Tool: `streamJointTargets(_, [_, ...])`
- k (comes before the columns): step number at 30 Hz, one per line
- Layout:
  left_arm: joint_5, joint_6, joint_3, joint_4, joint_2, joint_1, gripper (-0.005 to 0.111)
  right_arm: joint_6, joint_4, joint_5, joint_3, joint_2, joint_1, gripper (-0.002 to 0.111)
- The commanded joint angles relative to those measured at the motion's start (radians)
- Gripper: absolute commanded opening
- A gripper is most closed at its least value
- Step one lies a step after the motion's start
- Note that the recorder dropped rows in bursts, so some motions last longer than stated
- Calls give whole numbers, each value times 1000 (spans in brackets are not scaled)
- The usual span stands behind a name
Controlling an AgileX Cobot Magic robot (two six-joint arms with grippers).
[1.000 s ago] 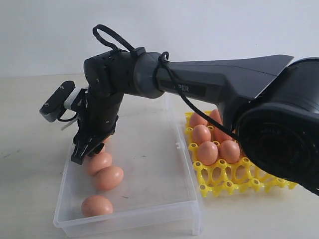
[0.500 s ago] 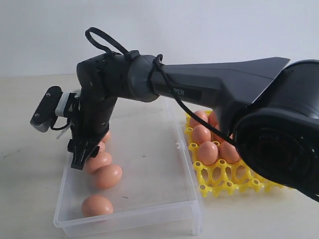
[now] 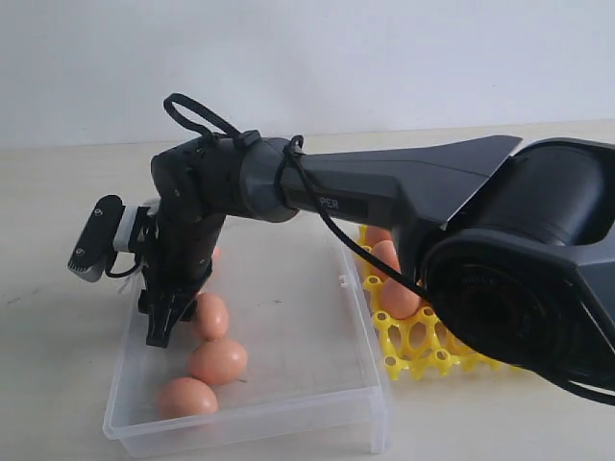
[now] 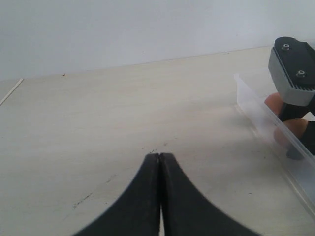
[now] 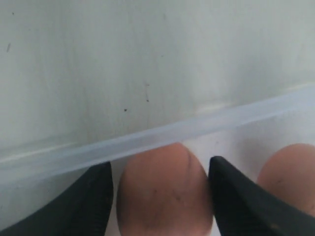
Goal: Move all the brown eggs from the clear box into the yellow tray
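My right gripper (image 3: 159, 328) reaches across into the clear box (image 3: 288, 408) and hangs low by its left wall. In the right wrist view its fingers (image 5: 98, 187) stand open on either side of one brown egg (image 5: 165, 196), with another egg (image 5: 290, 172) beside it. Three more brown eggs (image 3: 218, 360) lie loose near the box's left front. The yellow tray (image 3: 423, 351) to the right of the box holds several eggs (image 3: 399, 300), mostly hidden by the arm. My left gripper (image 4: 160, 155) is shut with nothing in it, over bare table outside the box wall (image 4: 261, 115).
The right arm's wrist camera (image 3: 96, 240) sticks out past the box's left wall and shows in the left wrist view as a grey block (image 4: 293, 73). The big black arm body (image 3: 519, 279) covers the right of the scene. A pale tabletop (image 3: 58, 346) lies around the box.
The right arm has sunk lower and come forward along the box's left wall, bringing its open fingers down around an egg. The loose eggs beside it have shifted slightly.
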Motion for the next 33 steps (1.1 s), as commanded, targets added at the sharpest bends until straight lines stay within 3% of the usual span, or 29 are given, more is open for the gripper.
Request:
streamJointTargets(1, [-13,-4,-4,1,1,-1,0,-9,0,-34,14,4,1,51])
streamJointTargets(4, [-13,-4,-4,1,1,-1,0,-9,0,-37,19,4,1,36])
streamJointTargets(8, [-13,-4,-4,1,1,-1,0,-6,0,-35,19,-5,1,0])
streamJointTargets(17, [-13,-4,-4,1,1,-1,0,45,-15,-41,19,-101,-5,0])
streamJointTargets(23, [-13,-4,-4,1,1,-1,0,278,-31,-56,33,-181,-26,0])
streamJointTargets(33, [-13,-4,-4,1,1,-1,0,515,-25,-501,506,-462,-101,0])
